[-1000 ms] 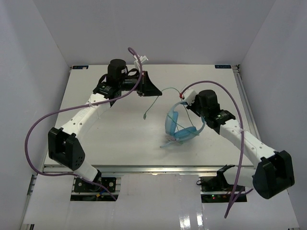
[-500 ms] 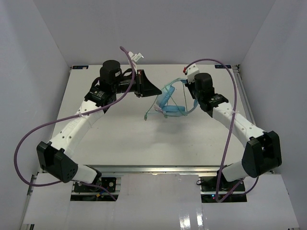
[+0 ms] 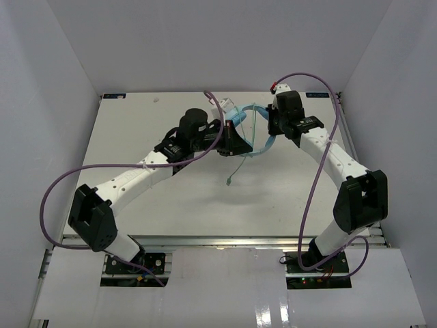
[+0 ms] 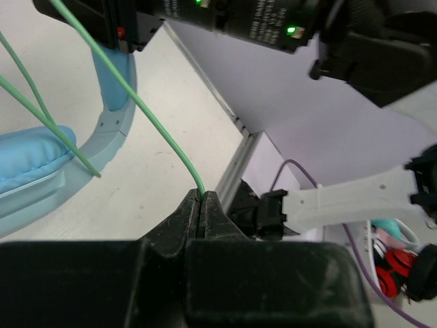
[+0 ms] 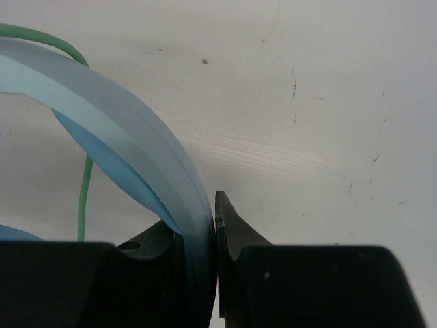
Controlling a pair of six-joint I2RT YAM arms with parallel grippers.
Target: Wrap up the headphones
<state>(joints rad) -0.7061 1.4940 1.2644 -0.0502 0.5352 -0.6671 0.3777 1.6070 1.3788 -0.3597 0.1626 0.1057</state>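
The light blue headphones point(image 3: 261, 145) hang above the table's far middle, between my two grippers. My right gripper point(image 3: 271, 127) is shut on the headband point(image 5: 136, 130), which runs up to the left from between its jaws point(image 5: 213, 236). My left gripper point(image 3: 234, 141) is shut on the thin pale-green cable point(image 4: 147, 119), pinched at its fingertips point(image 4: 202, 199). The cable rises from there toward the band point(image 4: 113, 102) and an ear pad point(image 4: 27, 160). The cable's loose end point(image 3: 229, 182) dangles over the table. A green strand point(image 5: 84, 191) also passes behind the band.
Thick purple robot cables loop off both arms point(image 3: 51, 198) point(image 3: 314, 178). The table's raised right rail point(image 3: 348, 143) and back edge point(image 3: 205, 94) lie close to the right arm. White walls close in the table on three sides.
The left arm has swung right and toward the middle with the cable, closing on the headphones. The right arm has carried the headphones farther back and higher. Both grips have held.
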